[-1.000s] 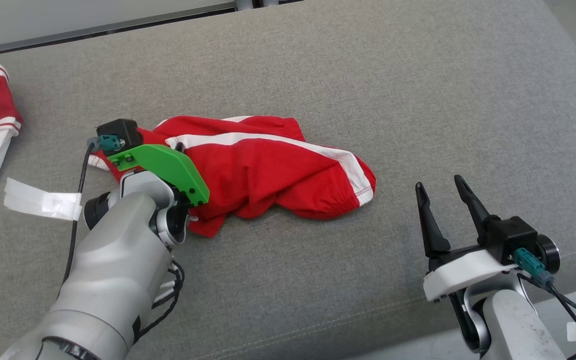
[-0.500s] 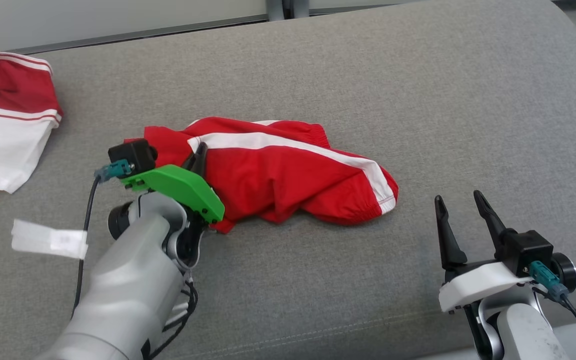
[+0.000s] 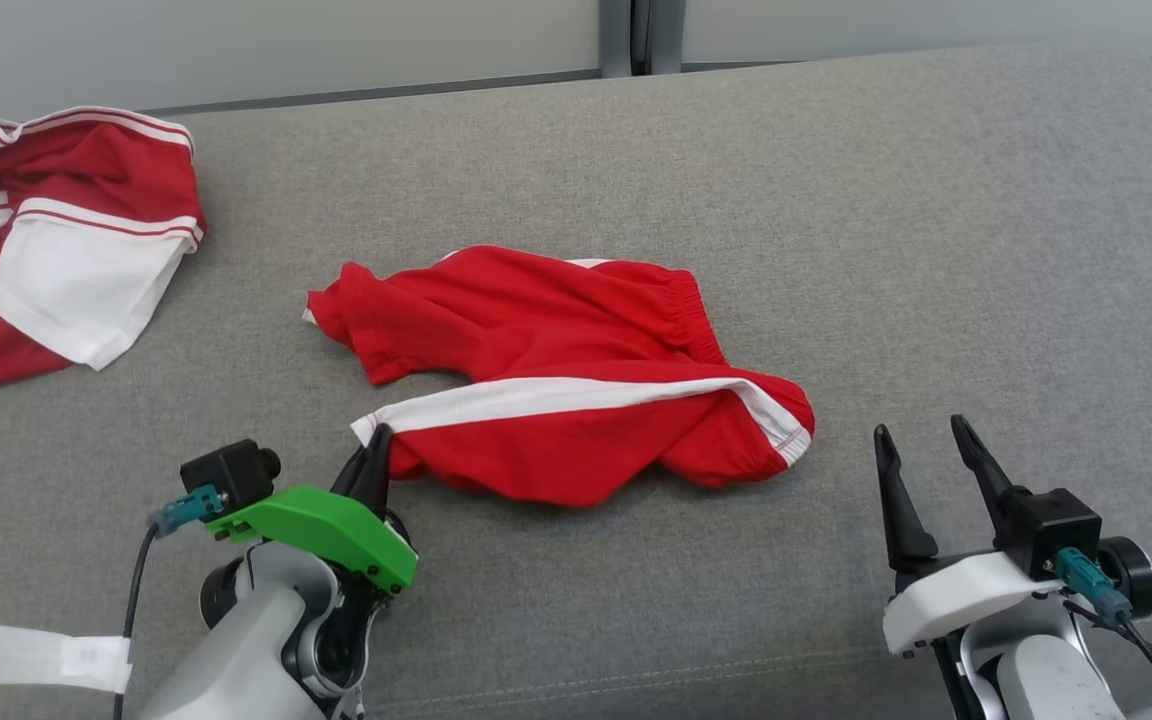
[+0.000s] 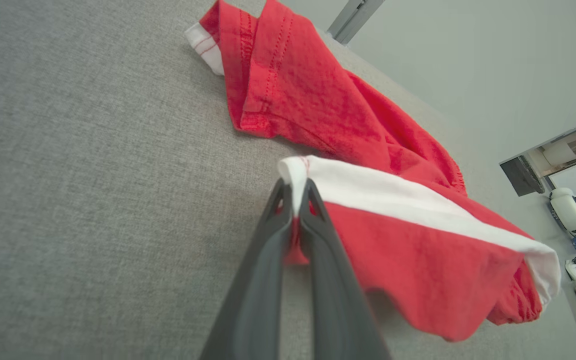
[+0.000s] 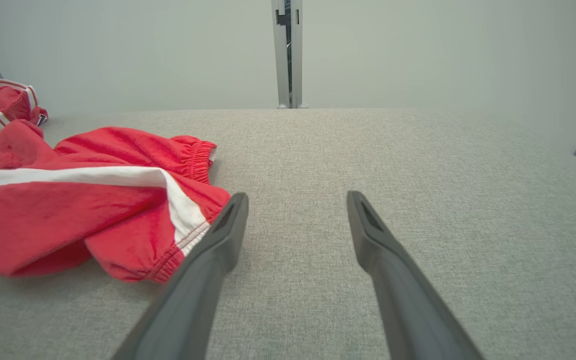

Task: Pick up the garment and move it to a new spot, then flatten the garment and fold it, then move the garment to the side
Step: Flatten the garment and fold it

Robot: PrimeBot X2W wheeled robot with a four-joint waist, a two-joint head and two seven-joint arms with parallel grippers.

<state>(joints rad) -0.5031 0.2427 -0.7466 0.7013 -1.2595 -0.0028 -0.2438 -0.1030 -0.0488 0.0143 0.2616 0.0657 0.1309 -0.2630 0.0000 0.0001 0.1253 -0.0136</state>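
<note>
- Head view: the red garment [image 3: 556, 400] with a white stripe lies crumpled near the middle of the grey fabric surface [image 3: 936, 200], with its gathered waistband on the far side and 1 white-edged corner drawn toward the robot's left
- The left end effector [image 3: 376, 445] is clamped on that corner; its 2 dark fingers are pressed together at the garment's near-left edge, with the end of the white stripe pinched between the tips
- Left wrist view: the white hem stands just above the closed fingertips, and a sliver of red cloth shows in the slit lower down; the rest of the garment trails off to the right and sags onto the surface
- The right end effector [image 3: 921, 430] sits low at the near right, its fingers spread wide with nothing between them
- It is near the garment's gathered right cuff and apart from it in the head view; in the right wrist view 1 finger overlaps the cuff, and I cannot tell whether they touch
- A second red-and-white garment [image 3: 76, 240] lies at the far left, well apart from the first
- A white tag [image 3: 56, 660] shows beside the left forearm
- A pale wall with a grey metal post [image 3: 626, 35] stands behind the far edge
</note>
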